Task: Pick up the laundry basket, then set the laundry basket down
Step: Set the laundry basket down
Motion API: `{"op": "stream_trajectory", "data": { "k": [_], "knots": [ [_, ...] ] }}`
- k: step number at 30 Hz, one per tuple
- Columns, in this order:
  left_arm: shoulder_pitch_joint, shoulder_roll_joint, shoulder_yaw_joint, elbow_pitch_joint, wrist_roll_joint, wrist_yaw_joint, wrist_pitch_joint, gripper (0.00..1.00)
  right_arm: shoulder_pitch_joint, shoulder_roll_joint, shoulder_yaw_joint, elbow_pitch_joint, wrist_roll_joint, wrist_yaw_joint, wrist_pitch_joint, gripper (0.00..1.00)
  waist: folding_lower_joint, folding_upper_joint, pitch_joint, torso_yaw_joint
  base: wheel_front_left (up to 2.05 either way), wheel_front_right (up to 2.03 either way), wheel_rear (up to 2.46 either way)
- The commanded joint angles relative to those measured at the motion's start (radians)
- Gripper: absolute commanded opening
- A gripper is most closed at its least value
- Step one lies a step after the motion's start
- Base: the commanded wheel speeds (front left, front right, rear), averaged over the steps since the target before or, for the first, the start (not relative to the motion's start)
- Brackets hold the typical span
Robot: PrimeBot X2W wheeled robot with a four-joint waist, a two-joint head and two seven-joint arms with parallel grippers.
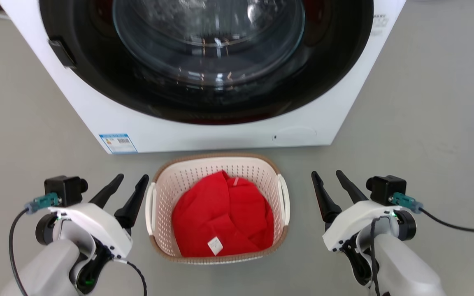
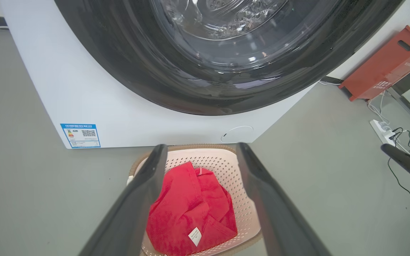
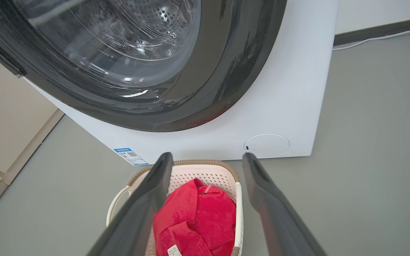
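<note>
Head view: the laundry basket [image 1: 216, 158] sits on the grey floor [image 1: 426, 123] right in front of the white washer [image 1: 97, 111], a crumpled red garment [image 1: 220, 213] filling the bottom of it. The left gripper [image 1: 132, 177] hangs just beside the basket's left loop handle [image 1: 150, 207], not touching it, with its two dark fingers parted and nothing between them. The right gripper [image 1: 326, 173] is a little further off from the right handle [image 1: 284, 197], likewise spread and empty. The basket lies between the two, roughly level with their fingertips.

Left wrist view: looking along the open fingers [image 2: 137, 206], you see the basket and the red cloth in the gap between them, low down, with the washer's dark door ring above. A finger of the other arm pokes in at the right edge, near a power strip [image 2: 381, 129] and a leaning orange-red panel [image 2: 386, 67].

Right wrist view: the basket lies at the bottom, left of centre. The view's left finger crosses over its rim, and the other finger is over bare floor beside it. The gap is wide, and nothing is gripped.
</note>
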Motion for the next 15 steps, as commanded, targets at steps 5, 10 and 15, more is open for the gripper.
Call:
{"op": "stream_trajectory", "data": {
  "k": [5,10,15],
  "knots": [
    [0.066,0.014,0.142,-0.074,0.079,-0.006,-0.01,1.0,0.087,0.011,-0.071,-0.132,-0.088,0.003,-0.011,1.0,0.0,0.0,-0.067,0.01,0.0,0.0,0.0],
    [0.14,-0.021,0.242,-0.131,0.15,-0.006,-0.01,1.0,0.174,0.011,-0.118,-0.223,-0.116,0.003,-0.011,1.0,0.0,0.0,-0.127,0.019,0.0,0.0,0.0],
    [0.249,-0.084,0.378,-0.202,0.242,0.018,-0.01,1.0,0.28,0.011,-0.187,-0.332,-0.154,0.003,-0.011,1.0,0.0,0.0,-0.212,0.023,0.0,0.0,0.0]
  ]
}}
